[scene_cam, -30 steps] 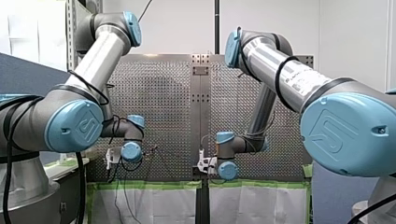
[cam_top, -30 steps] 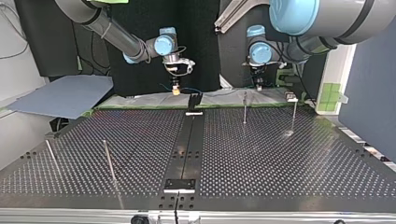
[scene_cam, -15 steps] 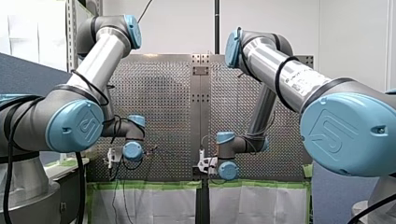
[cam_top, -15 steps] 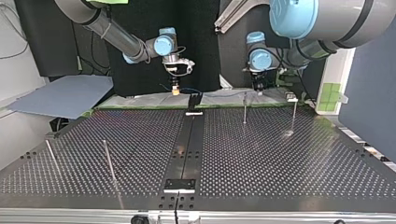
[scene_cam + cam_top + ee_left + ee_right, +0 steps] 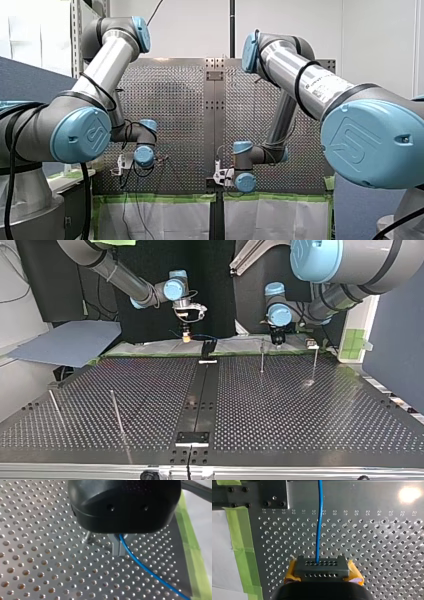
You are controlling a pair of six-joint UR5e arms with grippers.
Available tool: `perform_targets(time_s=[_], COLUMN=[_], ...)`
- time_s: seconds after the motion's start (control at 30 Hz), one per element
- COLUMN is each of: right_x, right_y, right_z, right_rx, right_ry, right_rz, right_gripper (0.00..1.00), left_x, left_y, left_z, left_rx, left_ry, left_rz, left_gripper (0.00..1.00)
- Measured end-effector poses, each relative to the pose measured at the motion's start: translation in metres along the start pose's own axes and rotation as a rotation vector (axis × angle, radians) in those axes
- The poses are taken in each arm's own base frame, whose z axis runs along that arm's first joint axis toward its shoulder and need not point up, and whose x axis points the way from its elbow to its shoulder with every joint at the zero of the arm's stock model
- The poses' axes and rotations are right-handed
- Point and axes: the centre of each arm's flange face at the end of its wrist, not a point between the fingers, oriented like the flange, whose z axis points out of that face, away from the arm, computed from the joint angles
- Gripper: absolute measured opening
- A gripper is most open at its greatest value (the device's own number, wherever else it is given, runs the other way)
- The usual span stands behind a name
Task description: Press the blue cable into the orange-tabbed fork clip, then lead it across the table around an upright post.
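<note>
Presently, your right gripper (image 5: 322, 568) has its yellow-padded fingers (image 5: 291, 570) pressed against both sides of a dark block (image 5: 322, 566) pierced with rows of holes. The blue cable (image 5: 319, 517) leaves that block straight ahead of the gripper, over the perforated worktop (image 5: 300, 415). Your left gripper (image 5: 119, 547) has its metal fingers (image 5: 116, 548) pressed together on the same cable, which trails away from them across the holes toward a green tape strip (image 5: 193, 550).

In the upper centre of the top view the cable runs between the two grippers. The fork clip (image 5: 207, 347) is on the short post to the right of your left gripper. Whether the cable is seated in the clip cannot be determined. An upright post (image 5: 261, 356) stands just left of your left gripper in that view. On which side of the post the cable lies cannot be told.
</note>
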Motion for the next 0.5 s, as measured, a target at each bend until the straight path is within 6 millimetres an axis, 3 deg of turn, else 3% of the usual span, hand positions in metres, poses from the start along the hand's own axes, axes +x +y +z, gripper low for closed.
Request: perform_targets(time_s=[0.5], right_x=[0.002], right_y=[0.004], right_z=[0.004], right_rx=[-0.006], right_ry=[0.007], right_rz=[-0.003], right_gripper=[0.0], left_x=[-0.006], left_y=[0.004], left_z=[0.01], left_rx=[0.001], left_ry=[0.016], left_rz=[-0.023], left_gripper=[0.0])
